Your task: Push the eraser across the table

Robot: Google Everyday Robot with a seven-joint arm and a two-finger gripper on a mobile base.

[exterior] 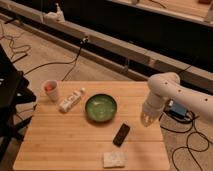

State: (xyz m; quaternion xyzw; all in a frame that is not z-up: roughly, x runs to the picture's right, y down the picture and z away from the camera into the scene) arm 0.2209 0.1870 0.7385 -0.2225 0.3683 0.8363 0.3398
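On my feed the bench (60,145) is light bamboo, striped lengthwise by its plank strips. The eraser (121,134) reads plain black. I see a green bowl (100,107) with a paler, mottled inside, a pale beige pad (114,158), a white cup (51,90) showing something reddish at its mouth, and a whitish tube (72,99). The end effector (148,117) is white like its arm (175,90), at the bench's right edge.

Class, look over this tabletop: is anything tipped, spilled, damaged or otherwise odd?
Only the white bottle stands out: it lies on its side between the cup and green bowl. Nothing looks spilled. The eraser lies flat; the gripper hangs by the table's right edge.
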